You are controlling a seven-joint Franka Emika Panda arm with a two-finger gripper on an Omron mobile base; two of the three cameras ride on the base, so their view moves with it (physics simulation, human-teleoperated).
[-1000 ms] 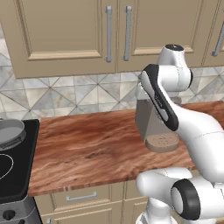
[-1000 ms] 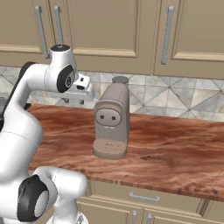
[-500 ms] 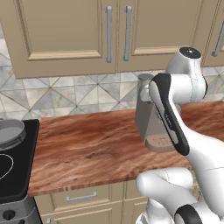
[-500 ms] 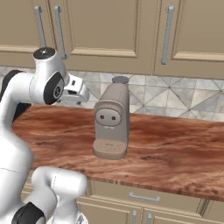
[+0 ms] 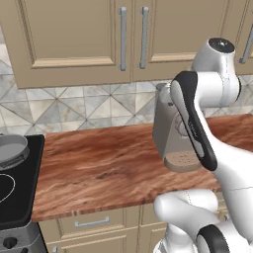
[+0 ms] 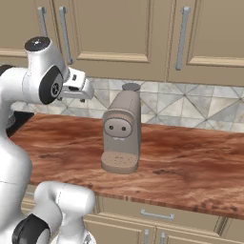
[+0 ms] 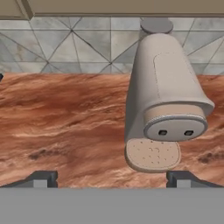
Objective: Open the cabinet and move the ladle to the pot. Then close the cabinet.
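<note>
The cabinet (image 5: 89, 39) hangs above the counter with both tan doors shut and its two silver bar handles (image 5: 133, 37) at the middle seam; it is also at the upper left of the right base view (image 6: 95, 28). The grey pot (image 5: 11, 149) sits on the black stove at the far left. The ladle is hidden. My gripper (image 7: 111, 178) is open, its two dark fingertips (image 7: 41, 177) wide apart with nothing between them. It hovers over the wooden counter, facing the backsplash, just left of the coffee machine.
A tall grey coffee machine (image 5: 173, 133) (image 6: 121, 133) (image 7: 164, 96) stands on the counter (image 5: 99, 168) close to the hand (image 6: 78, 86). The black stove (image 5: 20, 197) borders the counter on the left. Drawers with short handles (image 6: 157, 215) run below.
The arm's upper links have swung right in the left base view and left in the right base view. The hand has drawn back from the backsplash, in front and to the left of the coffee machine.
</note>
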